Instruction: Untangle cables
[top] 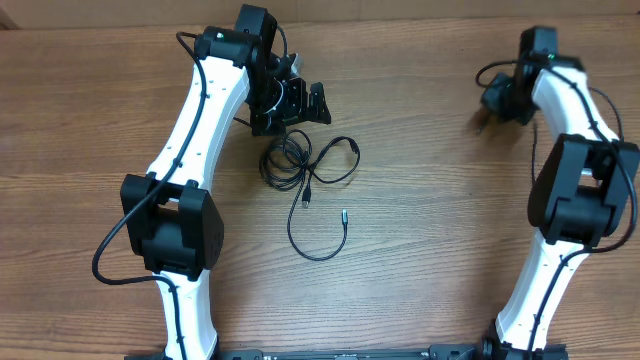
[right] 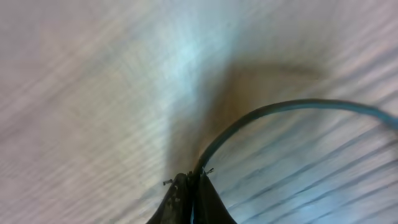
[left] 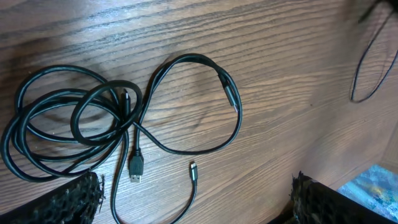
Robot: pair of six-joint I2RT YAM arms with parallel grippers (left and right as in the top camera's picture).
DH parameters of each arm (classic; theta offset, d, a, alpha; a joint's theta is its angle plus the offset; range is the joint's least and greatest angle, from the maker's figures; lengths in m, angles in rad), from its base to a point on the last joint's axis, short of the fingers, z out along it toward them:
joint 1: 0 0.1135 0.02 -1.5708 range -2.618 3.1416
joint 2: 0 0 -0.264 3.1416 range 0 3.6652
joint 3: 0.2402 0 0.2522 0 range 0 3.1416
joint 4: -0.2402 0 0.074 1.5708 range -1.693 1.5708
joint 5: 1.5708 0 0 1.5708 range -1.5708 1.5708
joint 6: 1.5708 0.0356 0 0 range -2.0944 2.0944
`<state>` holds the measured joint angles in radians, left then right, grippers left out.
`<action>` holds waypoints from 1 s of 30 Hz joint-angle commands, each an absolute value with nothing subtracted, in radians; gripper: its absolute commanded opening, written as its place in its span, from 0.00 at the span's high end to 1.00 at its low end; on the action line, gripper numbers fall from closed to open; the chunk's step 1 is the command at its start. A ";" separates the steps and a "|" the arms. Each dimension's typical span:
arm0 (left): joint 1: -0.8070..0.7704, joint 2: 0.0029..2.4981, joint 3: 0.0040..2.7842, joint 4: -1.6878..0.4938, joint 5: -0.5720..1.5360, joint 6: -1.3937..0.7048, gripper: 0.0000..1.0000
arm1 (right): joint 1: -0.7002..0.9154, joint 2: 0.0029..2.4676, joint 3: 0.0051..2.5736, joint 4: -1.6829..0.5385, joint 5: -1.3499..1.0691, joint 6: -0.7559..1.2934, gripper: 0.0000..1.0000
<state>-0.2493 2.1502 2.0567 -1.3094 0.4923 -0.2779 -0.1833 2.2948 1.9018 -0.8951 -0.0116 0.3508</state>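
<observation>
Your left gripper (top: 293,103) is hanging at the far edge of the tangled cables (top: 305,170). Its jaws are standing wide apart with nothing between them. The left wrist camera is catching only its two fingertips (left: 74,199), one at each bottom corner.

The cables are lying on the wooden table (top: 420,250), near the middle and closer to your left arm. From overhead you are getting little more than a small dark knot with one long loop trailing off it. The left wrist view is giving you the detail: several overlapping loops bunched at the left, one wider loop swinging out to the right, and a USB plug (left: 136,168) lying flat near a smaller plug (left: 193,169), the two apart.

Your right gripper (top: 497,98) is sitting far off at the right side of the table. Overhead is not showing you what it has. Its own wrist view, though blurred, is showing the fingers pinched together on a thin cord (right: 280,109) that is arcing up and to the right.

The left wrist view is also picking up a thin dark loop (left: 364,74) in its upper right corner. You cannot tell whether that is the same cord.
</observation>
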 commanded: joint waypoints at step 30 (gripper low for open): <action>-0.255 2.138 2.070 -1.308 0.368 -0.255 0.01 | -0.250 2.172 2.151 -0.915 0.108 0.130 0.19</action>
<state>-0.2493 2.1506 2.0567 -1.3094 0.4328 -0.2775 -0.2111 2.1876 2.1407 -0.9138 0.0681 0.1276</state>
